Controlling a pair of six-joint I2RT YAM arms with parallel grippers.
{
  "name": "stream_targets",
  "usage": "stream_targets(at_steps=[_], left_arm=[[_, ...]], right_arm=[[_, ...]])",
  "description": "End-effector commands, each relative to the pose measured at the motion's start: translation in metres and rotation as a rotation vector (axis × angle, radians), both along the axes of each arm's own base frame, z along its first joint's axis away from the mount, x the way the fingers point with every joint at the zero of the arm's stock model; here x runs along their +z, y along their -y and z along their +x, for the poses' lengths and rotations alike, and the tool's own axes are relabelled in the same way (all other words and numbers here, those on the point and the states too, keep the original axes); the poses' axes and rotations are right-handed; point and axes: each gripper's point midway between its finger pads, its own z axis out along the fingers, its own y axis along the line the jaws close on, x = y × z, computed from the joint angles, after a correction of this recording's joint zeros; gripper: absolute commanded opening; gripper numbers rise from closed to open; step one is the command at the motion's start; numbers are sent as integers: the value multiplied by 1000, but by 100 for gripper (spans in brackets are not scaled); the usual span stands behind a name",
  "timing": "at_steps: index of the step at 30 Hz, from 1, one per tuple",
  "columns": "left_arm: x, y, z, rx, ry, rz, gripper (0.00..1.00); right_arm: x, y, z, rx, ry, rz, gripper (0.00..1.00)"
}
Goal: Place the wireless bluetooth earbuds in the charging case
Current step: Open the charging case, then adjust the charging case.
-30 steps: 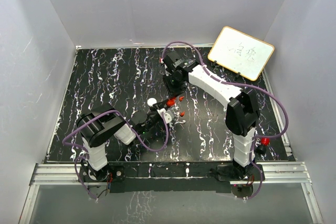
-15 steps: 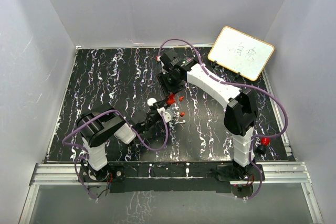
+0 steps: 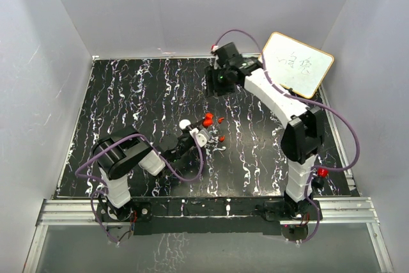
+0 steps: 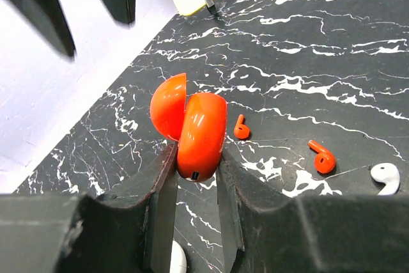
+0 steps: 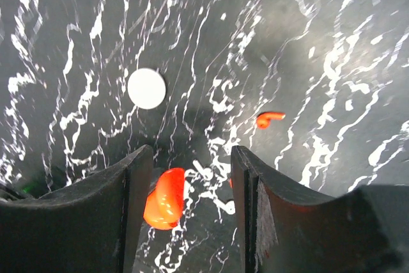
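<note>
Top external view
- Worktop (image 3: pixel 128 107): black, veined with white, walled in white on three sides
- Left gripper (image 3: pixel 203 131): low over the middle of the worktop, jaws clamped on the charging case (image 3: pixel 208 120)
- Red earbud (image 3: pixel 220 119): loose on the worktop just right of the case
- Second red earbud (image 3: pixel 222 139): loose on the worktop, nearer the arm bases
- White disc (image 3: pixel 185 123): flat on the worktop just left of the case
- Right gripper (image 3: pixel 220 81): raised towards the far edge, well apart from the case
- Whiteboard (image 3: pixel 294 63): propped at the far right corner, handwriting too small to read

Left wrist view
- Charging case (image 4: pixel 201 135): bright red, standing on edge, pinched at its lower part between the two jaws; lid (image 4: pixel 169 107) swung open to the left
- Red earbud (image 4: pixel 241 128): lying just right of the case, not touching it
- Second red earbud (image 4: pixel 323 156): further right, apart from the first
- White earbud (image 4: pixel 386 177): at the right edge, near the second red one

Right wrist view
- Right gripper (image 5: pixel 190 164): jaws apart, nothing between them, looking down from above
- Charging case (image 5: pixel 165 198): seen far below, beside the left jaw
- White disc (image 5: pixel 146 88): alone on the worktop beyond the case
- Red earbud (image 5: pixel 270 118): lying to the right, apart from the case
</note>
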Motion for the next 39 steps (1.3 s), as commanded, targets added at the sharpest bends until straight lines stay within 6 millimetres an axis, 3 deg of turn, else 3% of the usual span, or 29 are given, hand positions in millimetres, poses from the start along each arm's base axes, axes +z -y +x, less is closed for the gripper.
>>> stream_targets(at_steps=[1,12,26,34,39], left_arm=[[70,-9,3,26,99,-249,0],[122,-29,16,-35,58,-468,0],[139,-30,23,-119,-60,-618,0],[132,-37,23,-148,-212,-723,0],[131,-33,18,-200,-260,-736,0]], right_arm=[[87,5,21,-36,213,219,50],[96,-1,3,40,253,389,54],[96,-6,-19,112,328,517,51],[93,7,-19,120,343,560,50],[80,8,-28,174,304,625,52]])
